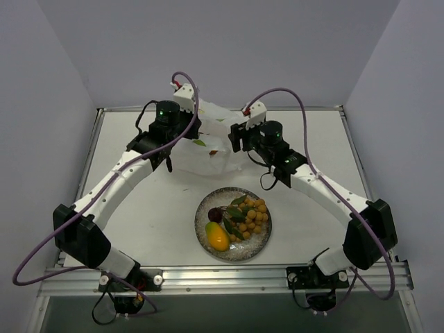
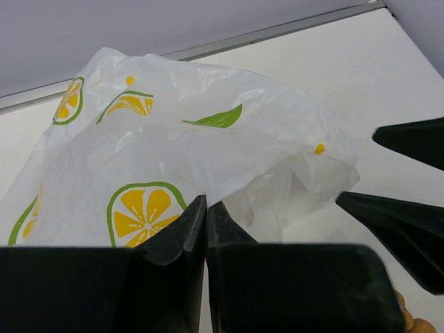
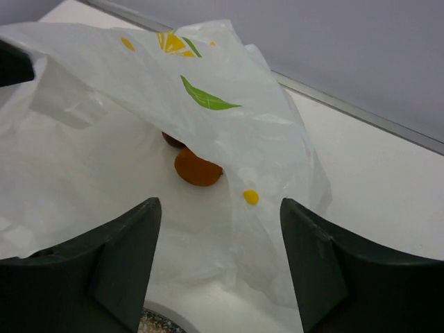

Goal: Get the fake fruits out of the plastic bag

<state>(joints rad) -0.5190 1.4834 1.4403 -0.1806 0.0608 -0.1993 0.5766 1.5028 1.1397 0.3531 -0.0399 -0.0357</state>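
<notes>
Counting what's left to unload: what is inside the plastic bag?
Inside the plastic bag, the right wrist view shows an orange ball with a dark maroon ball partly hidden behind it. The bag's folds cover the rest, so more may be hidden.

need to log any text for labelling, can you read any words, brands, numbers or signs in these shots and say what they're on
No readable text in any view.
plastic bag: pictures only (yellow citrus slices, green leaves, yellow dots), no words.
plate and fake fruits: no label or number.
robot arms: small green lights only; any markings are too small to read.
</notes>
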